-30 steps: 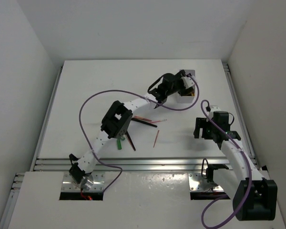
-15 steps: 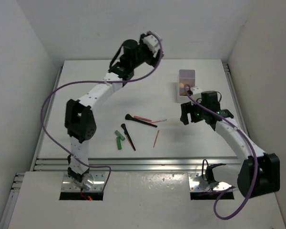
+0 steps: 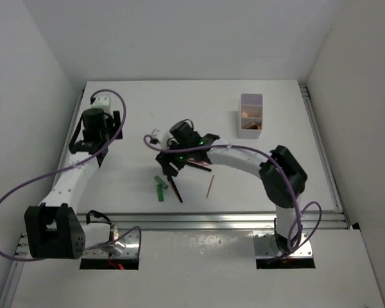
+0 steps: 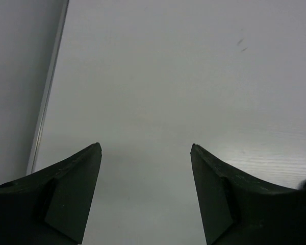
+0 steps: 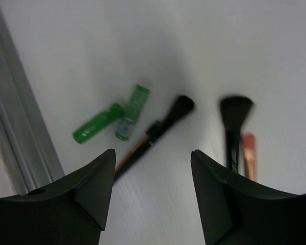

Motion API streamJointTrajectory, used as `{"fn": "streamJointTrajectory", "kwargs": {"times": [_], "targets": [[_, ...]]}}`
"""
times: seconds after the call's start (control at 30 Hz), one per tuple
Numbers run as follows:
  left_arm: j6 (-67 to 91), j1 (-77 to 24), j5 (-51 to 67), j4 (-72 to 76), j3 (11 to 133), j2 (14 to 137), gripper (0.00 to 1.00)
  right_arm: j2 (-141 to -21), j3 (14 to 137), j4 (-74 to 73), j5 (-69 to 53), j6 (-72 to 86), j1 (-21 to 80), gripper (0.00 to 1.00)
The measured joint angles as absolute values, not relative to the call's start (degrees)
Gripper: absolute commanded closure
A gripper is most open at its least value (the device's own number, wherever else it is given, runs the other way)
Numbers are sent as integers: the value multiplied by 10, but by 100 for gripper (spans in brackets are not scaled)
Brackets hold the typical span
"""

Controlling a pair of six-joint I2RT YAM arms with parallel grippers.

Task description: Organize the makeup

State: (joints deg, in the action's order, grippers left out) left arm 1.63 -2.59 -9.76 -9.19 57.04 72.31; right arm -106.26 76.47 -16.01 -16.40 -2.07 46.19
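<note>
The makeup lies loose at mid-table: two green tube pieces (image 3: pixel 159 187), a black-handled brush (image 3: pixel 175 187) and a thin pink pencil (image 3: pixel 210 186). My right gripper (image 3: pixel 168 165) hovers open just above them with nothing between its fingers. The right wrist view is blurred but shows the green tube (image 5: pixel 98 123), a second green piece (image 5: pixel 133 111), two black brushes (image 5: pixel 166 122) (image 5: pixel 234 125) and a pink stick (image 5: pixel 249 153) ahead of the right gripper (image 5: pixel 153 153). My left gripper (image 3: pixel 97 131) is far off at the left, where the left gripper (image 4: pixel 145 148) stands open over bare table.
The translucent white two-compartment box (image 3: pixel 251 101) stands at the back right with some peach and gold pieces inside. A metal rail (image 4: pixel 48 92) runs along the table's left edge close to the left gripper. Grey walls enclose the table.
The left arm swung from the box, past the back of the table, to the left side. The right arm swept from the right to mid-table over the brushes, its jaws narrowing a little.
</note>
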Motion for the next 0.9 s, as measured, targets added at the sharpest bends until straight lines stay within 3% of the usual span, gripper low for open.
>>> {"fn": "streamJointTrajectory", "kwargs": {"times": [0.3, 0.57, 0.9], "targets": [[126, 15, -205, -86, 327, 566, 24, -1225, 882, -123, -157, 7, 551, 48], [155, -1, -253, -53, 274, 515, 24, -1304, 955, -128, -35, 13, 556, 50], [155, -12, -266, -9, 256, 485, 24, -1321, 966, -155, 2, -6, 578, 52]]}}
